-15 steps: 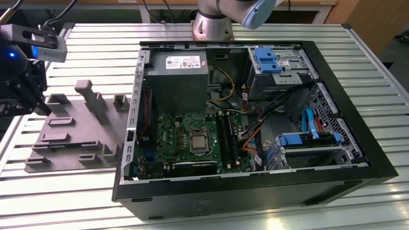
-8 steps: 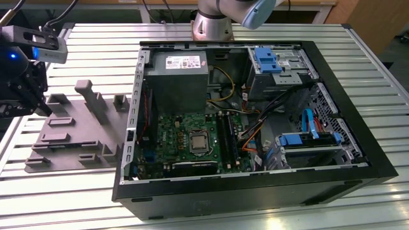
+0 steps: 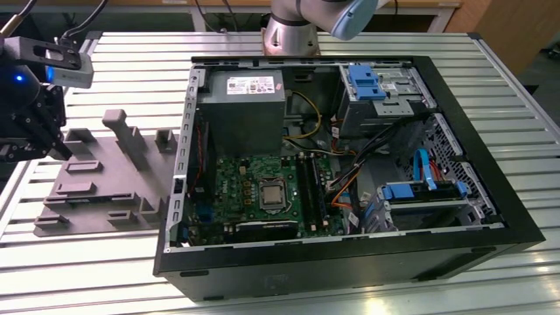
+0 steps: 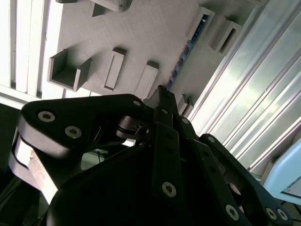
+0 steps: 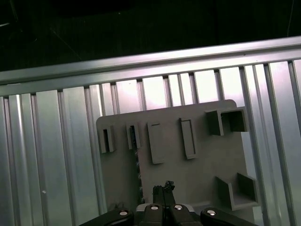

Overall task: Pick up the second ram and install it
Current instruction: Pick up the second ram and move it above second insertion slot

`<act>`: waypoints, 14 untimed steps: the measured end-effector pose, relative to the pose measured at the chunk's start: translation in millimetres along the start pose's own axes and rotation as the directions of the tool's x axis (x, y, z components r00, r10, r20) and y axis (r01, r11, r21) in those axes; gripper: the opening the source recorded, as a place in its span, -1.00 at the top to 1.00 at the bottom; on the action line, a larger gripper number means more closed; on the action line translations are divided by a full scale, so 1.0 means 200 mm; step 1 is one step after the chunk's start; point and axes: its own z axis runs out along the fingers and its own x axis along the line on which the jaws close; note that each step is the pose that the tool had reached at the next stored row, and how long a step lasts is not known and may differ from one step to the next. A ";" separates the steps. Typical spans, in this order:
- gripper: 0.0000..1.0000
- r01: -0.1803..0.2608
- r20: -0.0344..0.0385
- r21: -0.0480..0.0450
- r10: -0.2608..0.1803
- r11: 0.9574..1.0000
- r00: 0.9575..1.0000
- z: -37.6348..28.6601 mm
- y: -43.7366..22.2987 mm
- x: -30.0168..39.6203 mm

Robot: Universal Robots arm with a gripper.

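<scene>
Exterior view. An open computer case (image 3: 516, 223) lies on its side on a slatted metal tabletop (image 3: 88, 262), with the arm's base (image 3: 293, 29) behind it. Inside the case are a grey power supply (image 3: 240, 111), a green motherboard (image 3: 236, 190) with its square processor socket (image 3: 273, 195) and long black memory slots (image 3: 308, 187), two drive cages with blue brackets (image 3: 376, 82) (image 3: 407, 193), and loose orange and blue cables (image 3: 345, 184). Whether any slot is filled cannot be told. On the exterior view's left of the case, a grey moulded fixture plate (image 3: 96, 197) with upright posts and shallow pockets rests on the tabletop. The hand (image 3: 54, 147) hangs above the plate's far left edge, well apart from the case.

Wrist views. The hand (image 5: 163, 187) (image 4: 162, 92) points down at the fixture plate (image 5: 207, 160) (image 4: 141, 33). Its fingers are drawn together to a narrow tip with nothing between them. The second ram (image 5: 138, 176) (image 4: 186, 49) stands on edge in a long slot of the plate, seen as a thin dark strip with a row of chips and a blue-green rim. The fingertips sit above the plate just beside the strip; contact cannot be made out. The plate's other pockets visible here hold nothing. Slats of the tabletop (image 5: 47, 165) (image 4: 263, 94) surround the plate.
</scene>
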 end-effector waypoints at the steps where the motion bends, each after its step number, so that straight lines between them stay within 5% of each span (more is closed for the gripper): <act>1: 0.79 0.000 0.000 0.000 0.000 1.000 1.000 0.001 0.000 0.000; 14: 0.79 0.000 0.000 0.000 0.000 1.000 1.000 0.016 -0.001 0.001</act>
